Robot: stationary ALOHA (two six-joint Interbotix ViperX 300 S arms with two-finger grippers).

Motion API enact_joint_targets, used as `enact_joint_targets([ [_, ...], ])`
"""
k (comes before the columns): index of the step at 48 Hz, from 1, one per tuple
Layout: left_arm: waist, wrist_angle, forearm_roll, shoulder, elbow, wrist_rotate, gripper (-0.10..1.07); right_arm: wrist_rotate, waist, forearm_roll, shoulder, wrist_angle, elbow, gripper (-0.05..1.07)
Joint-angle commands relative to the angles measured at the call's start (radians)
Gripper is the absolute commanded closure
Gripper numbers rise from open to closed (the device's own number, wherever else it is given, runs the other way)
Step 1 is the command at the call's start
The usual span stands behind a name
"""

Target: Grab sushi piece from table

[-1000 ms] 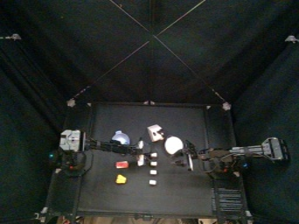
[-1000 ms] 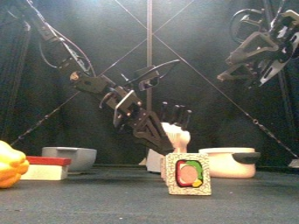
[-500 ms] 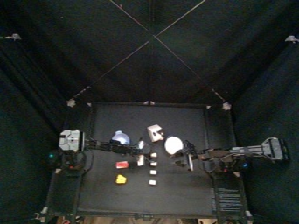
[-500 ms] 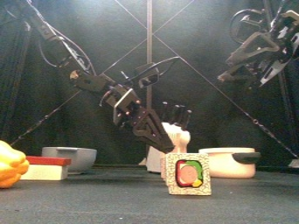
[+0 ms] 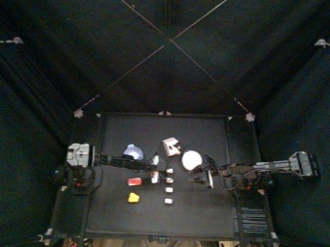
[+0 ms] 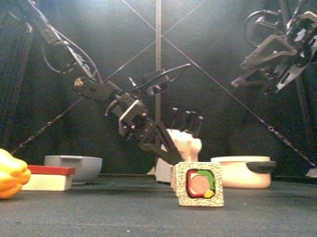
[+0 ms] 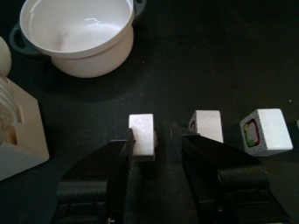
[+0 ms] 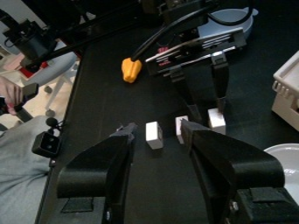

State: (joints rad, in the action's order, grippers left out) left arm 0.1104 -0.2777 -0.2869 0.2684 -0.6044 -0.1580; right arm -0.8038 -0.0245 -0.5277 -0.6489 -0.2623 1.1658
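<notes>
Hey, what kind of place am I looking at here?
Probably a robot test pen for toy-food handling: black curtains enclose a small black table, two black arms reach over it, and a toy sushi piece stands near a white pot.

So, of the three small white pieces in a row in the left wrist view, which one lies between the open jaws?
The end piece, on the white pot's side. The middle piece sits just outside the left gripper, and the sushi piece with the green filling lies farthest off.

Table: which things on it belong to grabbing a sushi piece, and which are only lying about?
For the job: sushi pieces, open left claw, table.
Lying about: white pot, yellow pepper, grey bowl.
</notes>
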Motion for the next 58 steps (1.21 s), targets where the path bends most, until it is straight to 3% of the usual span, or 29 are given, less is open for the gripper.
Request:
enact_joint_targets([
  [1, 0.008, -0.002, -0.002, -0.008, 0.015, -0.002, 0.19, 0.000, 0.002, 0.002, -0.003, -0.005, -0.008, 0.21],
  [23, 0.000, -0.002, -0.011, -0.055, 0.009, 0.005, 0.19, -0.003, 0.002, 0.002, -0.005, -0.003, -0.006, 0.21],
  [58, 0.009, -0.002, -0.014, -0.005, 0.008, 0.002, 0.10, -0.003, 0.002, 0.002, -0.005, -0.003, -0.003, 0.21],
])
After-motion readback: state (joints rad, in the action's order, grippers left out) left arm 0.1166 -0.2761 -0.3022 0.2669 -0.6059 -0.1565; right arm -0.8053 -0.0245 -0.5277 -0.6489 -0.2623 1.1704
